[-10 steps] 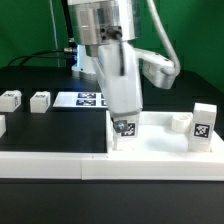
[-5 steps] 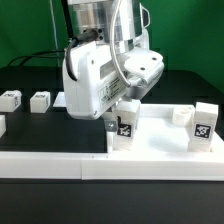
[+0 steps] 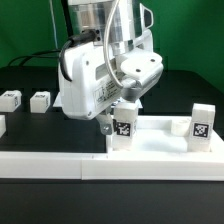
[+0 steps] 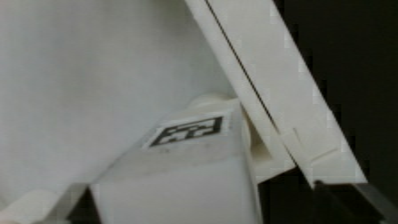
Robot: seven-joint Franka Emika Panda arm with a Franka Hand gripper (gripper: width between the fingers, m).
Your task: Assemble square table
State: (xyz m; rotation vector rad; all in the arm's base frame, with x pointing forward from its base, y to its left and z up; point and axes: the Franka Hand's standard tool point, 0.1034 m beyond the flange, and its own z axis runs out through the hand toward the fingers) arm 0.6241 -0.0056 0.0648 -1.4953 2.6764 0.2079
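The white square tabletop [image 3: 155,143] lies flat in the exterior view, right of centre. A short white tagged leg [image 3: 124,131] stands upright in its near corner socket on the exterior view's left. My gripper [image 3: 121,116] comes down from above and is opening around the top of this leg, with the hand turned sideways. In the wrist view the leg [image 4: 178,165] stands between my dark fingers [image 4: 59,207], beside the tabletop's raised edge [image 4: 267,85]. A second leg [image 3: 203,125] stands at the tabletop's right corner. Two loose legs [image 3: 40,101] [image 3: 8,99] lie at the left.
A long white rail [image 3: 50,164] runs along the front of the table, touching the tabletop's near side. A small white piece [image 3: 2,125] shows at the left edge. A green wall and cables stand behind the arm.
My hand has turned about its upright axis while staying on the corner leg; its broad white side now faces the exterior camera. The leg stays at the same corner.
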